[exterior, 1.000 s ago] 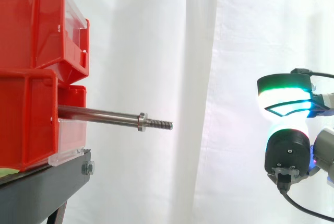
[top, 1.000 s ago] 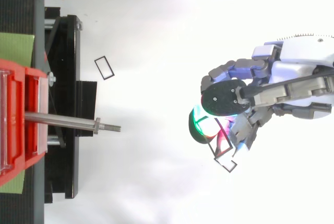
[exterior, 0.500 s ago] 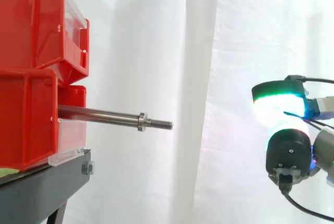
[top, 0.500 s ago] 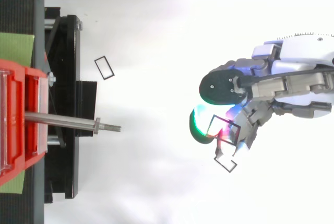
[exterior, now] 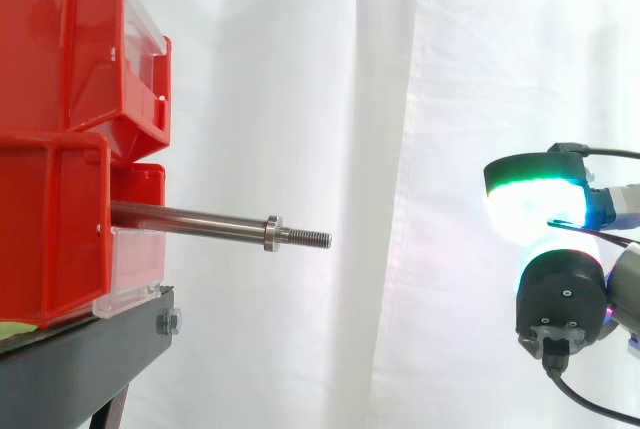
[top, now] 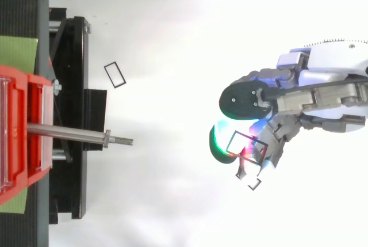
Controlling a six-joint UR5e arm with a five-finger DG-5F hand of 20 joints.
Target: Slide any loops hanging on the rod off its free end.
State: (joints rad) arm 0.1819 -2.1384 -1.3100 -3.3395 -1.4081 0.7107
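The steel rod (exterior: 200,219) juts right out of the red bins (exterior: 60,139), and its shaft and threaded free end (top: 121,140) are bare. My hand (top: 322,94) hangs far to the right of the rod tip, fingers curled, with a glowing green pad (exterior: 535,194) above a black-backed fingertip (exterior: 560,294). A thin black rectangular loop (top: 247,146) is pinched between those fingertips; in the side view it shows as a dark line (exterior: 590,232). Another black loop (top: 249,180) lies on the white floor just below the hand. A third loop (top: 115,75) lies near the stand.
The red bins sit on a black stand (top: 69,57) at the left, with a green patch (top: 17,54) beside them. A white curtain (exterior: 380,149) hangs behind. White floor spans the stretch between rod tip and hand.
The fingertips have shifted around the held loop, and the black-backed fingertip has sunk slightly. The hand stayed far right of the rod. Rod and floor loops have not moved.
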